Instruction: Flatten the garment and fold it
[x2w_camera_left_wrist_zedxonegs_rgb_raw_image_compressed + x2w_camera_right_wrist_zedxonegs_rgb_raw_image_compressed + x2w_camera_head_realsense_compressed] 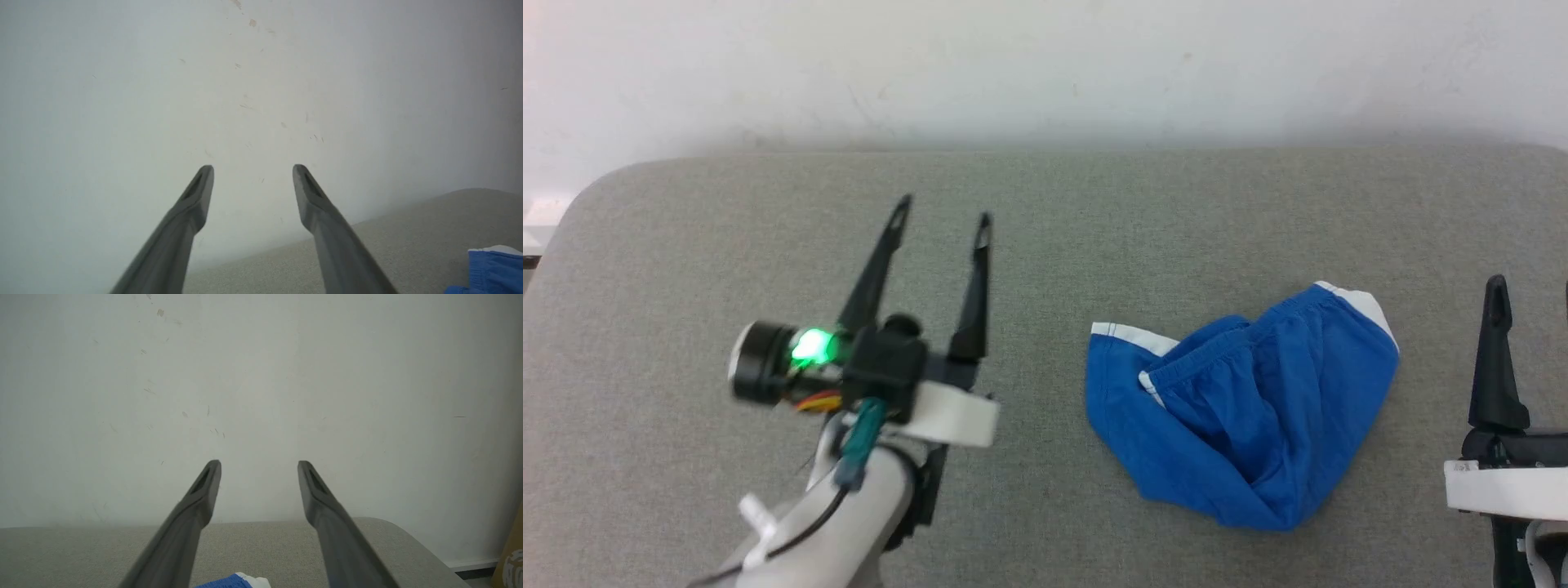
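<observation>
The garment [1241,408], bright blue shorts with white stripes, lies crumpled in a heap on the grey table [1045,212], right of centre. My left gripper [945,214] hovers well to its left, open, with nothing between its long dark fingers. Only one finger [1494,359] of my right gripper is inside the head view, at the right edge, just right of the garment. In the left wrist view the open left gripper [253,168] faces the white wall, and a blue corner of the garment [490,269] peeks in at bottom right. The right gripper [259,463] stands open above a scrap of the garment [233,582].
A white wall [1045,65] rises directly behind the table's far edge. The table has rounded corners at the far left [596,188] and far right [400,531]. A brownish object [510,555] stands on the floor beyond the right corner.
</observation>
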Available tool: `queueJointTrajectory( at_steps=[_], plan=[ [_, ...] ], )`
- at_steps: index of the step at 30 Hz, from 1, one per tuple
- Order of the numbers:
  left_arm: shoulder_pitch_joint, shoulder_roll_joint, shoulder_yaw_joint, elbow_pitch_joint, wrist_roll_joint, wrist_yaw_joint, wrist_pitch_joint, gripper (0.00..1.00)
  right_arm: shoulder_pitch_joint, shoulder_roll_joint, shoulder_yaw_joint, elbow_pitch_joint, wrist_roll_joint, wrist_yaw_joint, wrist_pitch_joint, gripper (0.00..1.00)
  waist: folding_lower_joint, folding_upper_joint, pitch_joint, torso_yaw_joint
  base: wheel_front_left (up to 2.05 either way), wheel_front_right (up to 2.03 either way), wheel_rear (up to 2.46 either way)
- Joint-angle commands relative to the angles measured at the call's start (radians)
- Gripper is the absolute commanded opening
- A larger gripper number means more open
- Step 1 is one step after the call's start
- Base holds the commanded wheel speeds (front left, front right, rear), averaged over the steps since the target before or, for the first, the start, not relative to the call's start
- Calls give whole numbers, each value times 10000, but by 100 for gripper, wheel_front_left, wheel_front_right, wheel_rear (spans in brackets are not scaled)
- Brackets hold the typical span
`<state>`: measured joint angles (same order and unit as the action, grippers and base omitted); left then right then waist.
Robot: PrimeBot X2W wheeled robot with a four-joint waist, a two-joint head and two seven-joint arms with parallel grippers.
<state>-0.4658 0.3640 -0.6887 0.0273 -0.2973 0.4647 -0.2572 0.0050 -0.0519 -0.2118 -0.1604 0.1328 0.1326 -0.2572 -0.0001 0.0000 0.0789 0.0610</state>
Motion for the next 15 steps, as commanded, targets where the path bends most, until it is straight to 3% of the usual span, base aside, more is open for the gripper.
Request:
queueJointTrajectory(
  at_steps=[1, 4, 7, 15],
  plan=[
    [550, 64, 388, -263, 237, 227, -43, 100, 82, 17, -5, -32, -43, -19, -46, 100, 1, 0, -17, 37, 0, 0, 0],
    [1475, 74, 1302, -732, 621, 570, -43, 100, 96, 17, -10, -16, -38, -19, -46, 100, 1, 0, -31, 46, 0, 0, 0],
    [2341, 33, 2022, -921, 871, 568, -44, 100, 149, 17, -31, 35, -16, -19, -46, 100, 1, 0, -57, 39, 0, 0, 0],
    [3970, -579, 3185, -418, 1143, -423, -44, 100, 439, 17, -18, 270, -23, -19, -46, 100, 1, 0, -166, -21, 0, 0, 0]
  ],
)
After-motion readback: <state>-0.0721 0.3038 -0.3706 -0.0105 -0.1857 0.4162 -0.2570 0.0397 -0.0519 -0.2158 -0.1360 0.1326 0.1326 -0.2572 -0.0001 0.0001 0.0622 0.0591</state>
